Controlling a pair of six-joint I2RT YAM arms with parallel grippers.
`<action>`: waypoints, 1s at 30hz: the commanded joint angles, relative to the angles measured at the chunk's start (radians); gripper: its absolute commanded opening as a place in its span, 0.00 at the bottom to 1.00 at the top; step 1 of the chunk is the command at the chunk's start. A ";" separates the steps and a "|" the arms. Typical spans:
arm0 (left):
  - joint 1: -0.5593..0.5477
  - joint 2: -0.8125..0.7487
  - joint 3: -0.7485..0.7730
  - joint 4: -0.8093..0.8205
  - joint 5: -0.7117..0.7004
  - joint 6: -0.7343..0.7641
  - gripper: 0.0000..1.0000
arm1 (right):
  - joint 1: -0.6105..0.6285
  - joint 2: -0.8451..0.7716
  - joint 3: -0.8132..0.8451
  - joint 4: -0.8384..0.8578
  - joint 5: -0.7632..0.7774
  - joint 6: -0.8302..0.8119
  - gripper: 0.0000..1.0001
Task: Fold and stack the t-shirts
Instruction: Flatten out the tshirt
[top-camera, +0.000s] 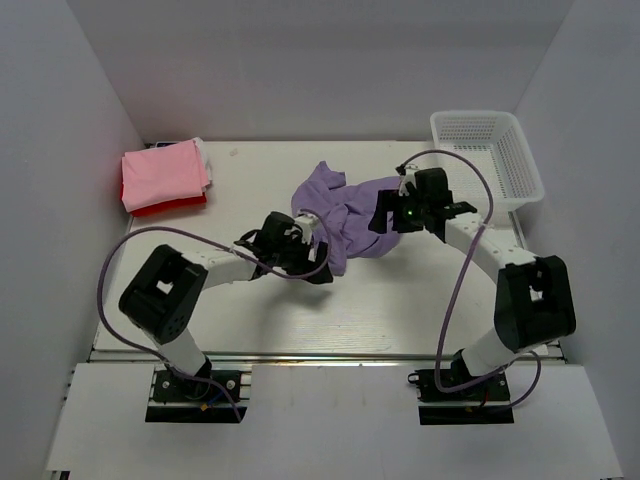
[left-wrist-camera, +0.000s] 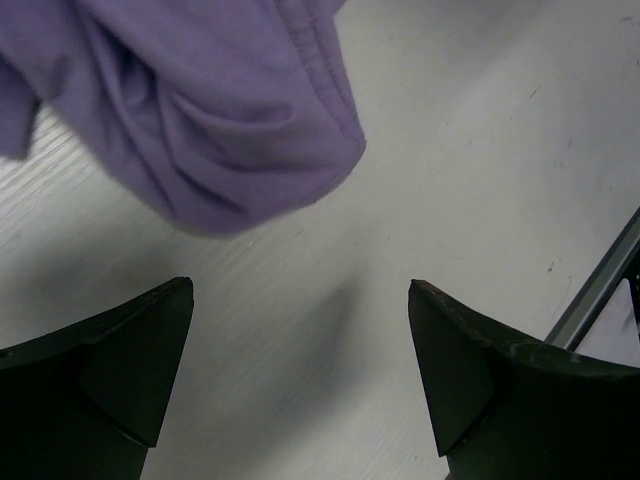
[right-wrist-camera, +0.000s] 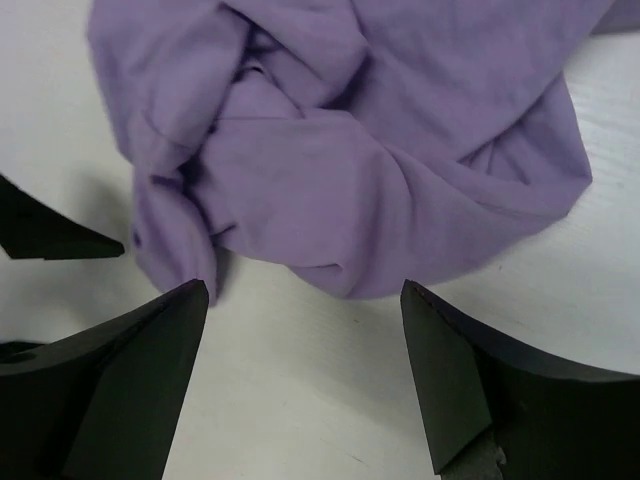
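Note:
A crumpled lavender-purple t-shirt (top-camera: 345, 212) lies in a heap at the table's middle. It also shows in the left wrist view (left-wrist-camera: 210, 110) and in the right wrist view (right-wrist-camera: 350, 150). My left gripper (top-camera: 305, 240) is open and empty at the shirt's left edge; its fingers (left-wrist-camera: 120, 360) hover over bare table just short of a hem. My right gripper (top-camera: 390, 215) is open and empty at the shirt's right edge, its fingers (right-wrist-camera: 130, 370) just short of the fabric. A folded light pink t-shirt (top-camera: 163, 174) lies on a folded red one (top-camera: 170, 207) at the far left.
A white plastic mesh basket (top-camera: 488, 155) stands at the far right corner. White walls close in the table (top-camera: 400, 300) on the left, back and right. A metal rail (left-wrist-camera: 600, 285) runs along the table's front edge.

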 joint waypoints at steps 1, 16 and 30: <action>-0.038 0.045 0.065 0.027 -0.051 -0.012 0.97 | 0.017 0.036 0.046 -0.040 0.120 0.005 0.83; -0.073 0.246 0.239 0.023 -0.235 -0.061 0.62 | 0.067 0.244 0.149 0.058 0.134 -0.029 0.65; -0.064 -0.051 0.233 -0.032 -0.330 -0.038 0.00 | 0.074 0.185 0.134 0.092 0.111 -0.030 0.00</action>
